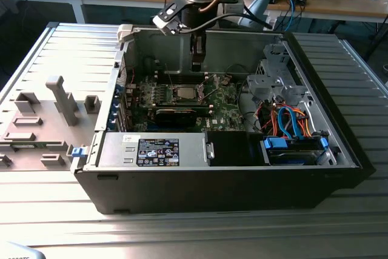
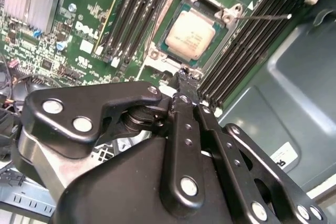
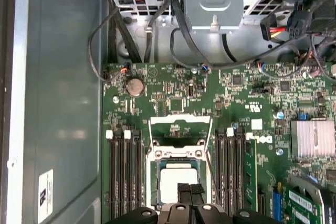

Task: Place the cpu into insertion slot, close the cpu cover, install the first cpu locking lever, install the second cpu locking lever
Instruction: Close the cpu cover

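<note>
The cpu (image 2: 190, 34) is a flat silvery square lying in the insertion slot (image 2: 170, 9), on the green board inside the open computer case. In the first wrist view the cpu (image 3: 173, 182) sits in the slot's silver rim (image 3: 153, 182). The cpu cover (image 3: 179, 120) is swung up and open beyond the slot. A thin wire locking lever (image 2: 262, 17) stands free beside the slot. My gripper (image 2: 185, 74) hangs just above the slot's edge, shut with nothing held. In the exterior view the gripper (image 1: 198, 65) is a little above the slot (image 1: 185, 93).
Black memory slots (image 3: 123, 177) flank the socket on both sides. A long black card (image 1: 176, 114) lies in front of it, and a labelled power supply box (image 1: 157, 150) sits nearer. A drive cage (image 1: 273, 80) and coloured cables (image 1: 291, 122) fill the exterior view's right.
</note>
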